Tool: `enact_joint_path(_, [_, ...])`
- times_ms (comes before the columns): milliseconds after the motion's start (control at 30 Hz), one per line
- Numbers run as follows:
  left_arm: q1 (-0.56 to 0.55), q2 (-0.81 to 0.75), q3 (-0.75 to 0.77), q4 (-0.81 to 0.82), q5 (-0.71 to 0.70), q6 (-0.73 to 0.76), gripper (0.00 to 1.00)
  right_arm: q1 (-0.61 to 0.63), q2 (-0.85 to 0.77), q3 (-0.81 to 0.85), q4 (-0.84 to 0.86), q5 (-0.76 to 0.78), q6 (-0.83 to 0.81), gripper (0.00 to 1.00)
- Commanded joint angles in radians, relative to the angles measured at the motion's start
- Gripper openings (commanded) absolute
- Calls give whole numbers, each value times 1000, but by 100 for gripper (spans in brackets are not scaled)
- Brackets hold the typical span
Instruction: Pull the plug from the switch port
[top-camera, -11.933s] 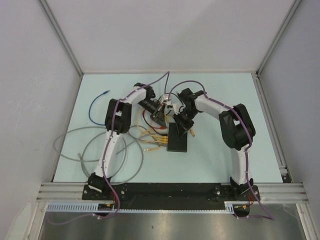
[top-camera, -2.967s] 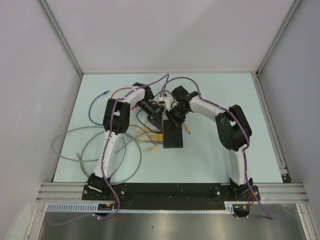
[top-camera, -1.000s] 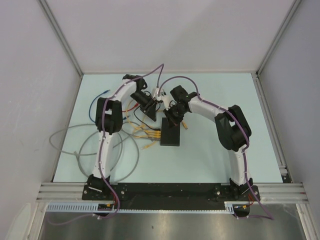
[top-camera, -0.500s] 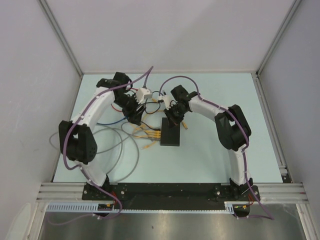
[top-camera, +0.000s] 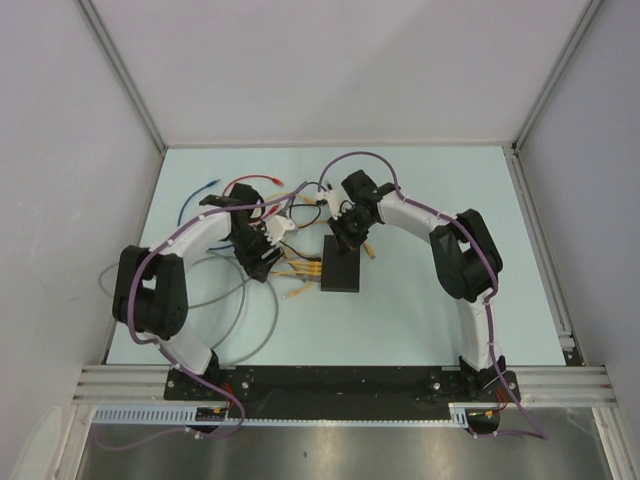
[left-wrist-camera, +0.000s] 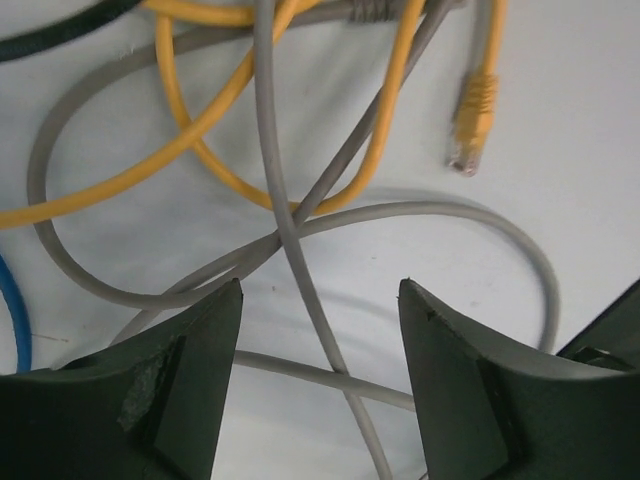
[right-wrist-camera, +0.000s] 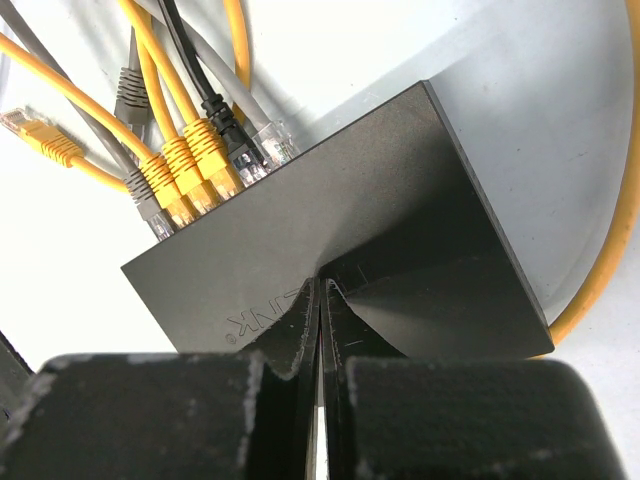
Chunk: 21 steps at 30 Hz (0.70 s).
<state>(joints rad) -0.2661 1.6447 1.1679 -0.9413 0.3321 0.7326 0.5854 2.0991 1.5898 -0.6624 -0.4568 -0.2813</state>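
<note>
One claw, left, agape above cables

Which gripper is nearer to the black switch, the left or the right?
Right. The right gripper, shut, has its tips at the top face of the switch. The left gripper hangs open over loose cables, off to the switch's left side.

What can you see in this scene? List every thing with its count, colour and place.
switch: one, black, table centre
plugged cables: several, yellow, black, grey, in switch's ports
loose plug: at least one, yellow, left of switch
grey cable: at least one, grey, looped on table's left
blue cable: one, blue, far left
red cable: one, red, beside blue
table: one, pale blue-green, beneath all
left pincer: one, black, open over grey cable
right pincer: one, black, shut, tip against switch
</note>
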Motion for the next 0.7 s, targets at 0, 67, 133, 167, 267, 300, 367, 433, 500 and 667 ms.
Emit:
enact_joint_path(0, [2, 21, -34, 75, -128, 22, 67, 4, 81, -65, -60, 125, -29, 0])
enact_joint_path(67, [5, 21, -50, 73, -174, 53, 59, 2, 82, -65, -62, 127, -29, 0])
enact_joint_path(133, [17, 14, -50, 58, -185, 71, 48, 1, 82, -63, -60, 129, -29, 0])
enact_joint_path(167, [24, -6, -44, 52, -188, 88, 36, 2, 81, -63, -60, 130, -29, 0])
enact_joint_path(267, [56, -48, -28, -35, -189, 149, 16, 2, 81, -63, -60, 132, -29, 0])
enact_joint_path(300, [67, -78, -25, -65, -191, 174, 11, 1, 81, -63, -60, 133, -29, 0])
enact_joint_path(367, [113, -109, -31, -141, -205, 278, 1, -1, 82, -65, -62, 133, -27, 0])
enact_joint_path(433, [174, -154, -46, -152, -277, 333, 0, -2, 84, -63, -60, 133, -27, 0])
enact_joint_path(500, [223, -151, -44, -168, -326, 395, 0, -2, 90, -60, -57, 132, -27, 0])
enact_joint_path(667, [340, -77, 32, -153, -390, 328, 0, 1, 99, -54, -55, 129, -25, 0])
